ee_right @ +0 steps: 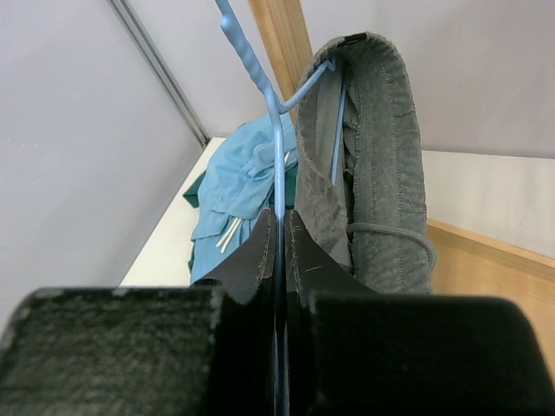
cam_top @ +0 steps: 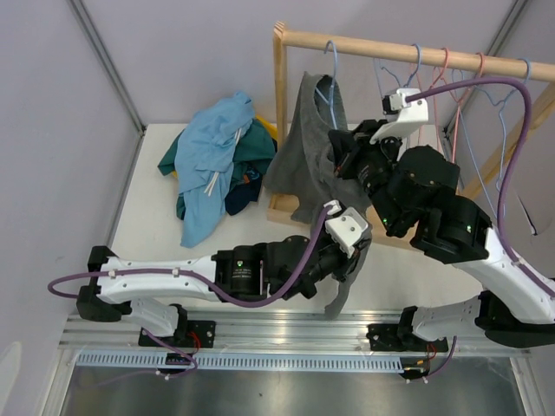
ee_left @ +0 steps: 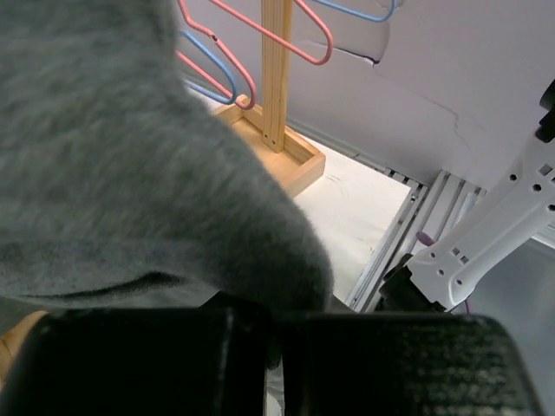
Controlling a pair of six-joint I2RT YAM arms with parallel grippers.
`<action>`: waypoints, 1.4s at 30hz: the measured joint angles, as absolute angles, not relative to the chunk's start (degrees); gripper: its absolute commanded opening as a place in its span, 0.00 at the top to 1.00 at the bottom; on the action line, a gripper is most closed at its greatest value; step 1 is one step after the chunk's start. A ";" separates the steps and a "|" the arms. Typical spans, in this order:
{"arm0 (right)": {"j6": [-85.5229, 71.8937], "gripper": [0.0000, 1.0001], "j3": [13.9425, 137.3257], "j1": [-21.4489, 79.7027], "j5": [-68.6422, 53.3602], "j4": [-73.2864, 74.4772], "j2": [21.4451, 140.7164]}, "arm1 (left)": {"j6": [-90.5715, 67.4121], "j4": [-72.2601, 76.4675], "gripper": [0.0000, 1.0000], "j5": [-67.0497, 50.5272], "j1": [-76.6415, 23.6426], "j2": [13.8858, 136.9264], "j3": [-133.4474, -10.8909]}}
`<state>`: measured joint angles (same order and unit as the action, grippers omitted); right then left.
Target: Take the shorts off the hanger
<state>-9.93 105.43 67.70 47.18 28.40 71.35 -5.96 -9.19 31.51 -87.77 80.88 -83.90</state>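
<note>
1. We are at the last garment. The grey shorts (cam_top: pixel 303 147) hang on the blue hanger (ee_right: pixel 276 130), which is hooked over the wooden rail (cam_top: pixel 390 48) just beside the upright post (cam_top: pixel 280 113).
2. The other shorts lie off their hangers as a heap of shorts (cam_top: pixel 217 156) at the far left of the bench (cam_top: pixel 156 217), with the light blue pair on top.
3. The right jaws are pressed together on the hanger's wire below the hook, pinning it in place.
4. The left jaws are closed low down on the grey fabric. A fold drapes over them and a loose tail hangs below.
5. We judge the step in hand to be the pull-off, with the hanger braced and the cloth gripped.
6. The next move calls for drawing the fabric down and toward the near edge, away from the rail, while the right arm holds the wire firm so the waistband slides off the hanger's shoulder.
7. Room is tight at the rack:
   - The post stands on one side.
   - The empty hangers (cam_top: pixel 451 78) hang on the other.
   - The rack base (ee_left: pixel 286 160) lies beneath.
8. The open bench between the rack and the heap is the freest path.
</note>
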 measured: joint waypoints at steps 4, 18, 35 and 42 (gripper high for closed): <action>-9.91 1.00 105.43 67.75 48.69 28.01 69.97 | -5.89 -8.05 1.00 33.26 -89.47 80.84 -83.88; -8.69 1.00 104.25 65.69 50.28 29.98 67.16 | -8.64 -11.11 1.00 48.05 -109.78 84.79 -84.90; -21.21 1.00 104.12 67.40 48.25 40.25 61.49 | -11.88 -14.46 1.00 42.13 -91.31 86.46 -81.03; -27.51 1.00 103.48 68.58 47.79 43.64 56.71 | -10.41 -18.96 1.00 32.88 -62.98 85.45 -85.89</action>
